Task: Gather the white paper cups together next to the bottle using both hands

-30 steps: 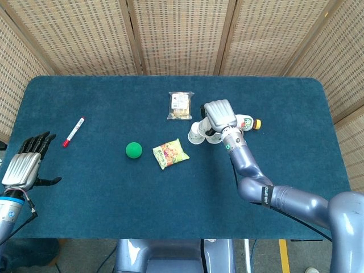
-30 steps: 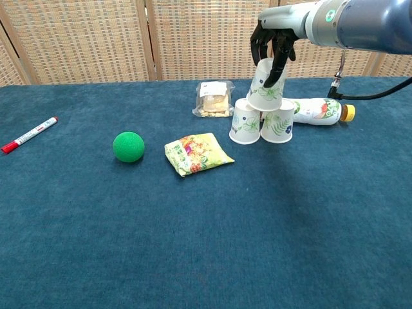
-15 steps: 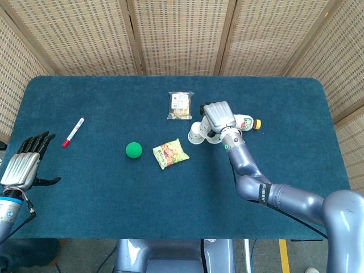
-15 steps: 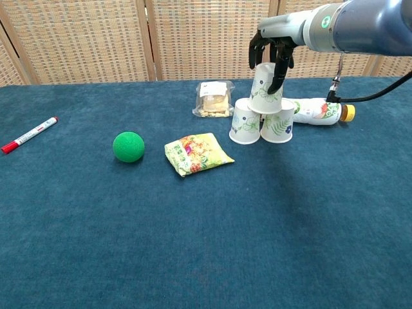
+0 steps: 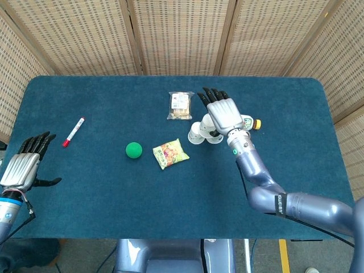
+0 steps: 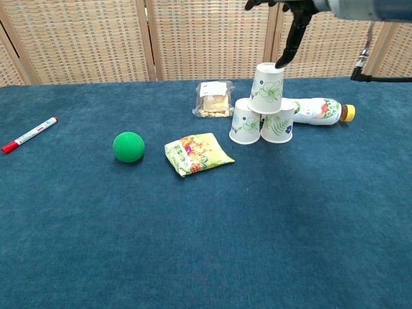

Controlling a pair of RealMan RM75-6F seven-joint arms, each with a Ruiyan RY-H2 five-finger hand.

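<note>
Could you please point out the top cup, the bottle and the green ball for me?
top cup (image 6: 267, 89), chest view, on its side wall.
bottle (image 6: 318, 111), chest view, on its label.
green ball (image 6: 129, 147), chest view, at its middle.

Bright, even, diffuse lighting in both views; source direction not determinable. Soft, faint shadows only, close under the cups (image 6: 265, 109) and the green ball (image 6: 129, 147). Mild sheen on the right hand (image 5: 223, 114) and the bottle (image 6: 317, 111). Sharp focus throughout, no motion blur. Slight bowing of the table (image 5: 170, 187) edges in the head view.
</note>
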